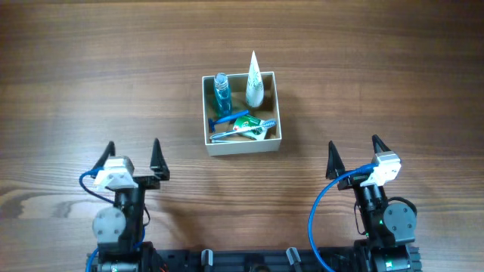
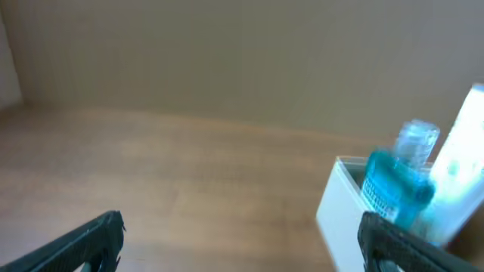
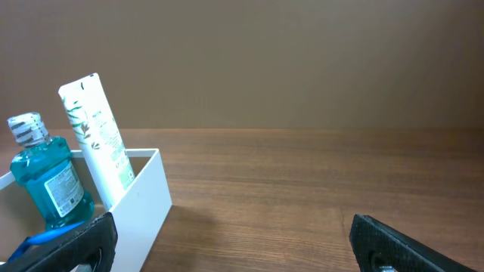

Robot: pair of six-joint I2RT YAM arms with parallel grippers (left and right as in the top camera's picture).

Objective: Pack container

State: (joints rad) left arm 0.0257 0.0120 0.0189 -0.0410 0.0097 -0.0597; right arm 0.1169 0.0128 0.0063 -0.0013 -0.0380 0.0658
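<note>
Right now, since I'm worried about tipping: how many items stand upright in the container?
2: blue bottle in the far-left corner of the container, white tube in the far-right corner, leaning slightly. None appears hidden.

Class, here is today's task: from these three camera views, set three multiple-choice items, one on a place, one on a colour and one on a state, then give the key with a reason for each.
1. Where is the mouthwash bottle?
A. In the far-left corner of the container
B. Lying outside the container
C. Between a gripper's fingers

2. What colour is the liquid in the bottle?
A. Red
B. Blue
C. Yellow

3. How do the left gripper and the right gripper stand?
A. Both open, holding nothing
B. Both shut
C. One shut on the bottle

Key:
1 A: the overhead view shows it upright at the far wall, left of the white tube.
2 B: both wrist views show blue liquid.
3 A: each gripper's fingers are spread wide with nothing between them.
</note>
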